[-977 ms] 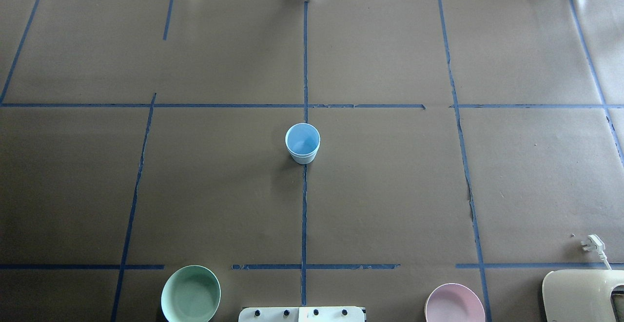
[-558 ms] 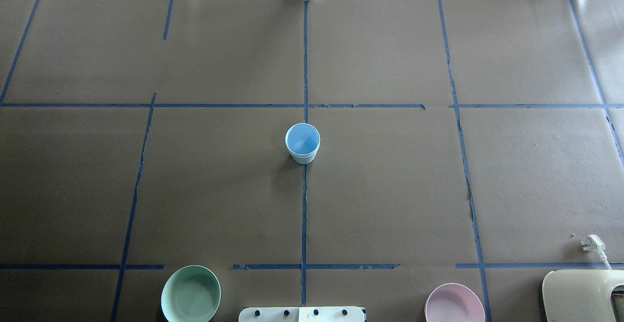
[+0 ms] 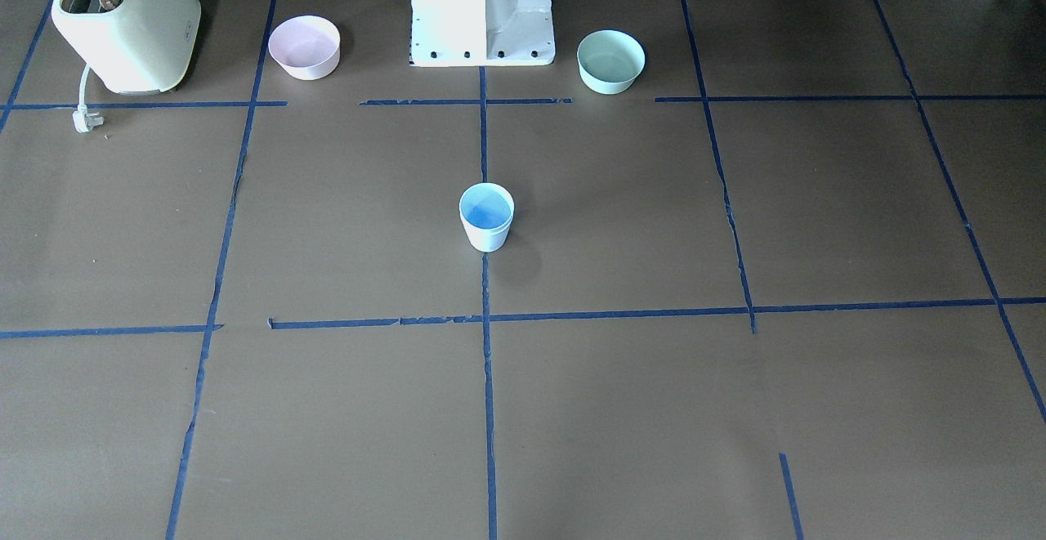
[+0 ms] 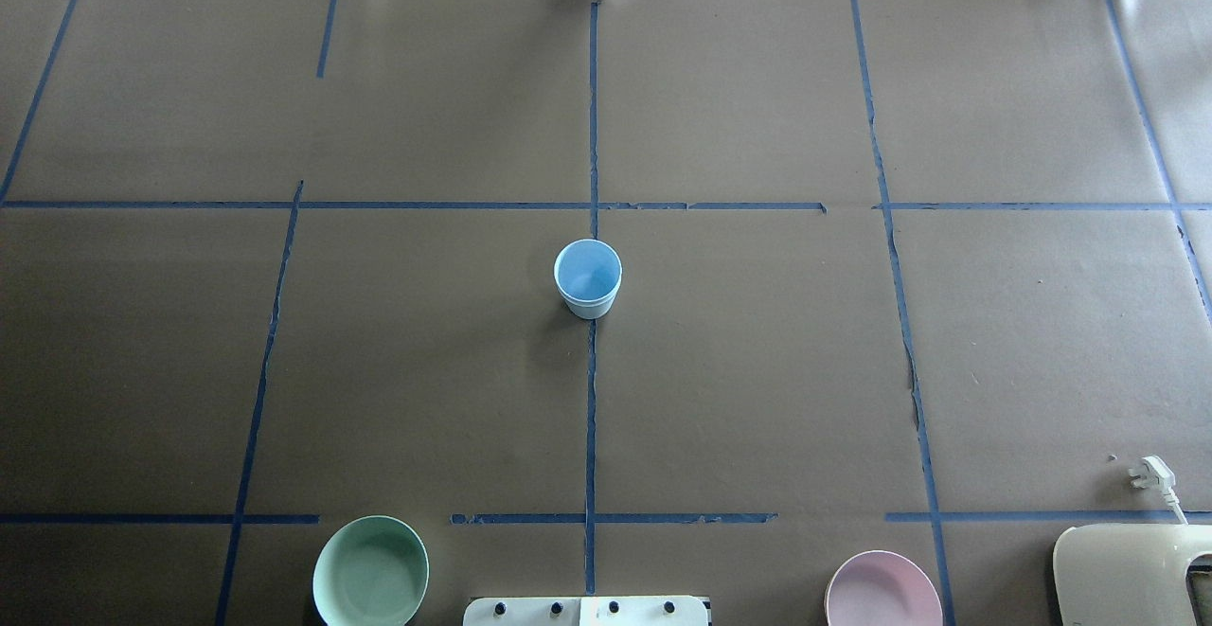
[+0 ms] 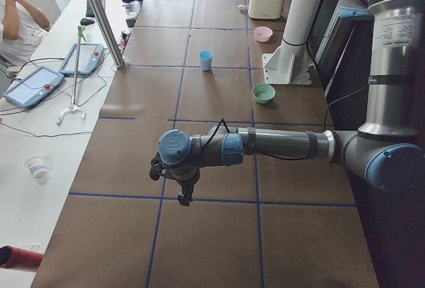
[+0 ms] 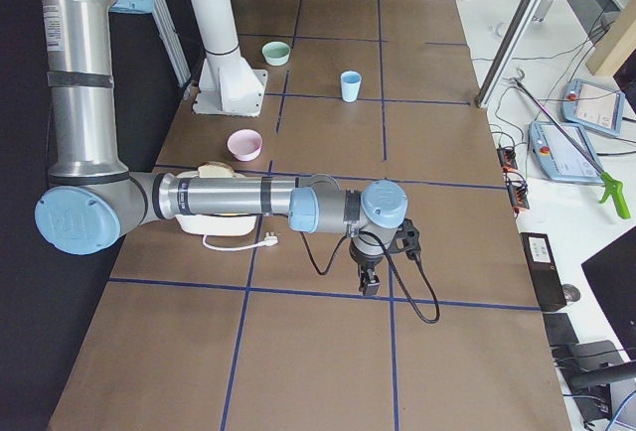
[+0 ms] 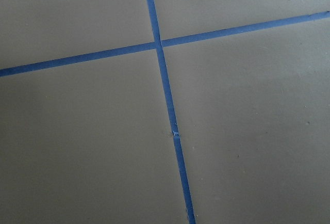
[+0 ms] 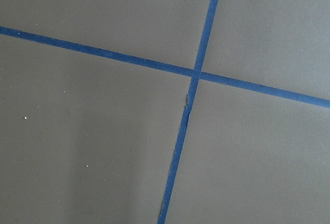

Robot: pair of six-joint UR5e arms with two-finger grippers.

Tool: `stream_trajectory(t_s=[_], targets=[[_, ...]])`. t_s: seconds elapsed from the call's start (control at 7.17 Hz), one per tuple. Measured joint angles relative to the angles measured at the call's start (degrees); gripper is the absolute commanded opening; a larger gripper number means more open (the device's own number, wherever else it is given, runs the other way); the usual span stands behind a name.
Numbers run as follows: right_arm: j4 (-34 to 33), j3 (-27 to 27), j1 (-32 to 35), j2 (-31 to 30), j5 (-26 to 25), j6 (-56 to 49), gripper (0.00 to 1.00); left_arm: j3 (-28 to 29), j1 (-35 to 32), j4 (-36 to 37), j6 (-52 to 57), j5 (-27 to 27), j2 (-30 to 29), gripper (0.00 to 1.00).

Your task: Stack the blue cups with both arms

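Note:
One pale-blue cup (image 4: 587, 277) stands upright on the centre tape line of the table; it also shows in the front view (image 3: 486, 217) and in both side views (image 5: 206, 60) (image 6: 350, 85). I cannot tell whether a second cup is nested inside it; no other blue cup shows. My left gripper (image 5: 184, 198) hangs over the table's left end, far from the cup. My right gripper (image 6: 368, 285) hangs over the right end, also far away. Both show only in the side views, so I cannot tell whether they are open or shut. Both wrist views show only bare brown paper and tape crosses.
A mint-green bowl (image 4: 370, 571) and a pink bowl (image 4: 882, 590) flank the white pedestal (image 3: 482, 9) near the robot. A cream toaster (image 4: 1131, 574) with a loose white plug (image 4: 1153, 474) sits at the near right. A person (image 5: 16, 16) sits beyond the far edge.

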Motion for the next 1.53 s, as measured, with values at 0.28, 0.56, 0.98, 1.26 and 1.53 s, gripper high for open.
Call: stream_trajectory(t_s=[0.28, 0.56, 0.98, 1.26, 1.53], targets=[[0.0, -0.1, 0.0, -0.3, -0.1, 0.1, 1.00, -0.9, 0.1, 0.1, 0.2, 3.3, -1.1, 1.00], [0.0, -0.5, 0.0, -0.7, -0.1, 0.2, 1.00, -0.6, -0.1, 0.3, 0.4, 6.2, -1.3, 1.00], [0.1, -0.8, -0.1, -0.2, 0.0, 0.6, 1.00, 1.2, -0.3, 0.3, -0.5, 6.1, -0.5, 1.00], [0.1, -0.5, 0.0, 0.0, 0.0, 0.5, 1.00, 1.4, -0.4, 0.1, -2.4, 6.0, -0.4, 1.00], [0.1, -0.5, 0.0, 0.1, -0.1, 0.6, 1.00, 1.9, -0.3, -0.4, -3.0, 6.1, -0.5, 1.00]])
